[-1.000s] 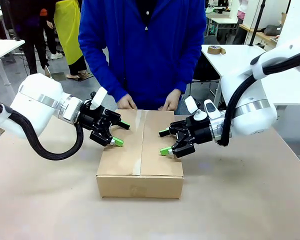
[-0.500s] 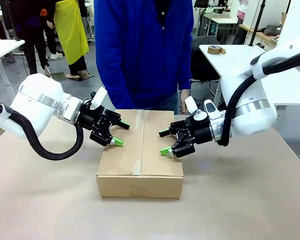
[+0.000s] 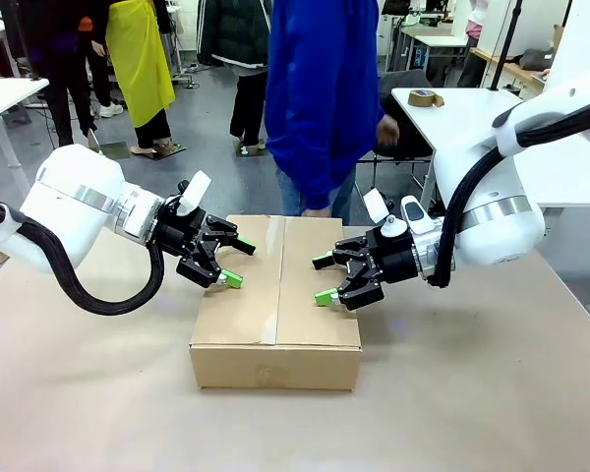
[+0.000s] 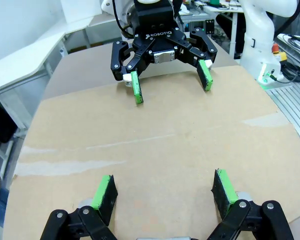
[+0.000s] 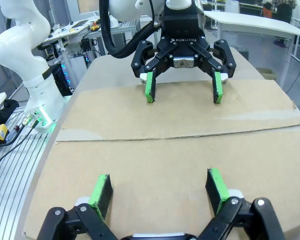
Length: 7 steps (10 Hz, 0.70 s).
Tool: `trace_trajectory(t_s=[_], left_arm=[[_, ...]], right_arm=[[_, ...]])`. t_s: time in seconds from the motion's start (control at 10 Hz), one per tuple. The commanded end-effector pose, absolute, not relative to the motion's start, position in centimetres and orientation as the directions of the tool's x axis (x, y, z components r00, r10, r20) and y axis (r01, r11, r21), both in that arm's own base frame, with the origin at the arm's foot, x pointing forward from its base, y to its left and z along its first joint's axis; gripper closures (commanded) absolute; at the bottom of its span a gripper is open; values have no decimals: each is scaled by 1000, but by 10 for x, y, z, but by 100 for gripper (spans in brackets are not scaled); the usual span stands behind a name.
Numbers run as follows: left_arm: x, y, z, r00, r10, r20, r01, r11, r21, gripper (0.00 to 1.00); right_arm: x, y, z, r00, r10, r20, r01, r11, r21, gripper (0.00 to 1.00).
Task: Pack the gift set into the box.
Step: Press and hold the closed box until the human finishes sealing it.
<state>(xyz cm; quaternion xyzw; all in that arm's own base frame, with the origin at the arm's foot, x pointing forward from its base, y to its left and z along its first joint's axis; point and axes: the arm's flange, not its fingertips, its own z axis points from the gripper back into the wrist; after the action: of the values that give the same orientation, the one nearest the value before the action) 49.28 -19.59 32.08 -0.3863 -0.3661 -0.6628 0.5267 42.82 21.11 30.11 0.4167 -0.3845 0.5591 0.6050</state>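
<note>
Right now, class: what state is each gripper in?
Left gripper: open, holding nothing, over the box.
Right gripper: open, holding nothing, over the same closed top.

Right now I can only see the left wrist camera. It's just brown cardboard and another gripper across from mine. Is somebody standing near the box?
Observer: Yes. A person in a blue top stands at the far side of the table, turned sideways, with hands off the box.
Operator: Is the box open?
Observer: No. From the front it is a whole carton standing on the table, with its top flaps lying flat and shut.
Operator: Where's my gripper on it?
Observer: The left gripper is open over the box's left edge. The right gripper is open over the right half of the box, facing the left gripper.
</note>
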Motion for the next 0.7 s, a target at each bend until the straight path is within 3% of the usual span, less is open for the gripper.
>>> trace_trajectory(t_s=[0.0, 0.6], left_arm=[[493, -194, 318, -148, -413, 899, 981, -179, 79, 0], [493, -194, 318, -148, -413, 899, 981, -179, 79, 0]], right_arm=[[427, 211, 299, 84, 358, 930, -996, 33, 77, 0], [427, 211, 299, 84, 358, 930, -996, 33, 77, 0]])
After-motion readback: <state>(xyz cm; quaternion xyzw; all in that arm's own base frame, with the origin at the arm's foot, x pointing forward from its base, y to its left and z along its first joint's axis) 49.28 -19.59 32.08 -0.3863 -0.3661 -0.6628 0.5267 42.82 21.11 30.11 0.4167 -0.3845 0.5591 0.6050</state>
